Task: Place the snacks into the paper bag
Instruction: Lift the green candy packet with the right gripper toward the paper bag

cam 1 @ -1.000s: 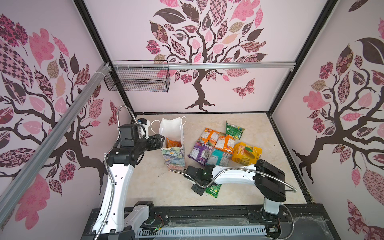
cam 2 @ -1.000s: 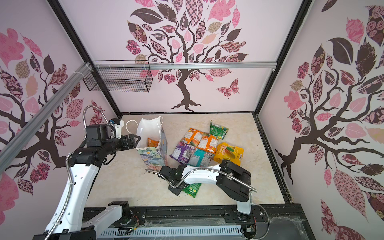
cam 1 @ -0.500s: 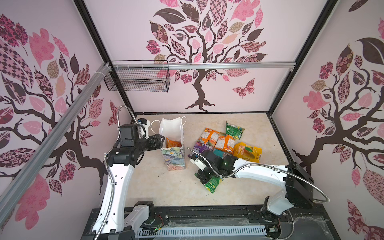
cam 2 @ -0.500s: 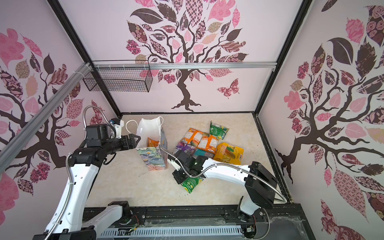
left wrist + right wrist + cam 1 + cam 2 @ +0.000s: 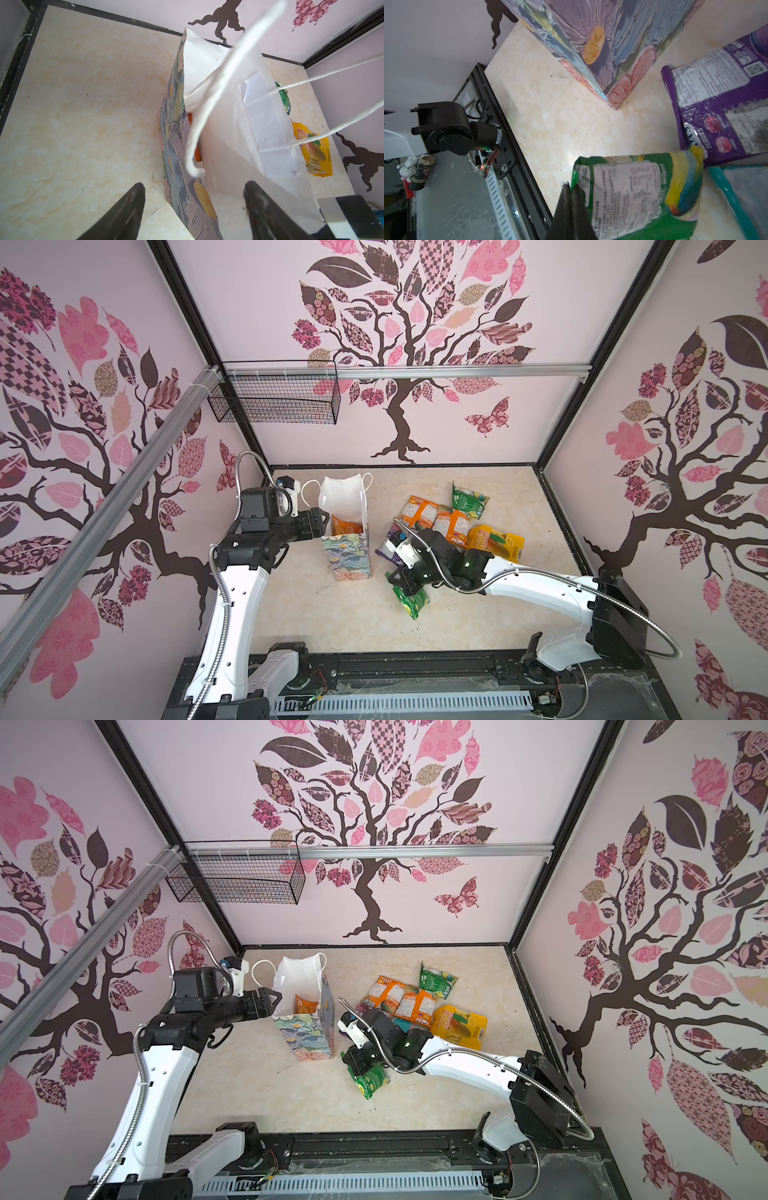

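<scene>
Left-back on the table (image 5: 332,622), bag (image 5: 347,558) stands upright with its mouth open and white inside. One orange packet (image 5: 347,526) is down in it.

Left gripper (image 5: 194,184) sits at the bag's left rim with jaws spread wide. The printed side wall runs between the two fingers, one outside and one over the white interior. Nothing is pinched, and I can't tell if either finger touches paper. One cord (image 5: 208,112) loops across the mouth on that side, blurred in the left wrist view.

Right gripper (image 5: 570,187) is clamped shut on the edge of a green packet (image 5: 633,191), just right of the bag's front corner in both top views. I can't tell whether the packet's low end is off the table. I see bare table between packet and bag, and a wide bare strip from there to the front rail (image 5: 512,135).

Purple packet (image 5: 716,108) lies near the bag's right base edge, with the teal packet (image 5: 737,197) next to it. The rest of the pile (image 5: 449,522) lies right of the bag, packets overlapping. Yellow packet (image 5: 496,543) is the pile's outer edge, with bare table between it and the right wall.
</scene>
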`<state>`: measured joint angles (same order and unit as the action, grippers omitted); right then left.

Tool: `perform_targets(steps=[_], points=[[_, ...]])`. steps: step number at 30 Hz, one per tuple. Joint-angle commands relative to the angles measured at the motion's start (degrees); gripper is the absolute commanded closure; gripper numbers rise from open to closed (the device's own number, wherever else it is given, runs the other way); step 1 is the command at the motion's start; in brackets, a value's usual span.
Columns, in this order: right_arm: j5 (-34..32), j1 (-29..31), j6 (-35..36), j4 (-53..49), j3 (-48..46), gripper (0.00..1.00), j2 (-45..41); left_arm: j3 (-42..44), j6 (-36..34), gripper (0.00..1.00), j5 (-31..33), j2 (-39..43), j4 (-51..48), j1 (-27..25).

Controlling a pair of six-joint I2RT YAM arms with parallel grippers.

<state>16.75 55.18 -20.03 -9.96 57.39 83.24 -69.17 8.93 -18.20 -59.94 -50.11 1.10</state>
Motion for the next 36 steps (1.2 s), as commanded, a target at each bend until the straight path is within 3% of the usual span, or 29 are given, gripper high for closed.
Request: perform_targets(steps=[1,25,36], points=[[1.9,-1.8,-1.4,6.4,-0.3,1.0,-4.4,0.3,-0.9,0.21,-0.1,-0.1,0.4,-0.2],[0.1,-3.0,1.9,10.3,5.5,1.0,-10.4,0.3,-0.6,0.21,-1.6,-0.3,0.6,-0.2],[-0.2,-3.0,3.3,10.7,13.1,1.0,-10.3,1.0,-0.4,0.21,-1.6,-0.1,0.9,-0.2]])
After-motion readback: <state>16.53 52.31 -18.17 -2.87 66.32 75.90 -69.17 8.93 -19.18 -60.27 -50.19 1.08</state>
